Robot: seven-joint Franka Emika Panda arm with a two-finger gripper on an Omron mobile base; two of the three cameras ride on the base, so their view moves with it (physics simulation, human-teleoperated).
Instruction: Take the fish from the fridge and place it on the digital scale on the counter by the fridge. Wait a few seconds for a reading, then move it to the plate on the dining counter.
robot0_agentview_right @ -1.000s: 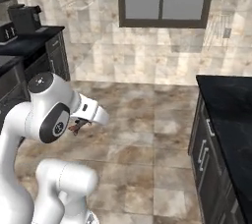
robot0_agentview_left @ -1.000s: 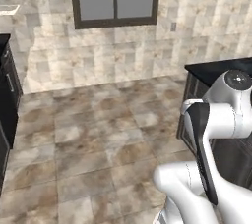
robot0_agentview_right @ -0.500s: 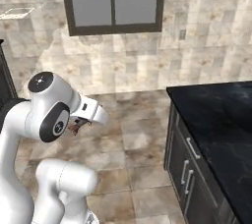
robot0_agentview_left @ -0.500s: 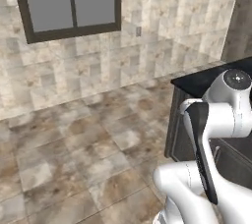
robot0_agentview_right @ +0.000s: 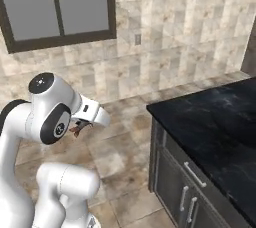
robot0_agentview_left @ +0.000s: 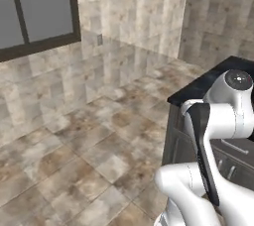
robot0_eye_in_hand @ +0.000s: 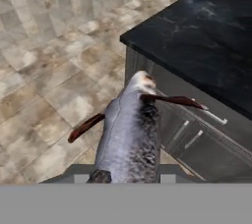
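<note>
The silvery-grey, dark-speckled fish with reddish-brown fins (robot0_eye_in_hand: 130,134) is sitting in the robot's two-finger gripper (robot0_eye_in_hand: 129,176), carried above the beige stone-tile floor (robot0_eye_in_hand: 44,80). In the hand view the jaws are clamping the fish at its near end, one dark fingertip (robot0_eye_in_hand: 100,177) showing beside the body; the fish is pointing away from the hand, its far end lying below the edge line of the black marble-veined desk (robot0_eye_in_hand: 206,41). It is not touching the desk top.

In the right base view the gripper (robot0_agentview_right: 82,127) is hanging tucked close beside the white arm's round joint, well left of the desk (robot0_agentview_right: 215,127), with a small reddish-brown fin of the fish (robot0_agentview_right: 77,130) showing beneath the white hand.

The desk's dark grey cabinet front with pale bar handles (robot0_eye_in_hand: 197,137) is facing the hand. A dark-framed window (robot0_agentview_right: 57,9) is sitting in the beige tiled wall (robot0_agentview_right: 170,32) behind. In the left base view the desk corner (robot0_agentview_left: 198,88) is showing past the arm.
</note>
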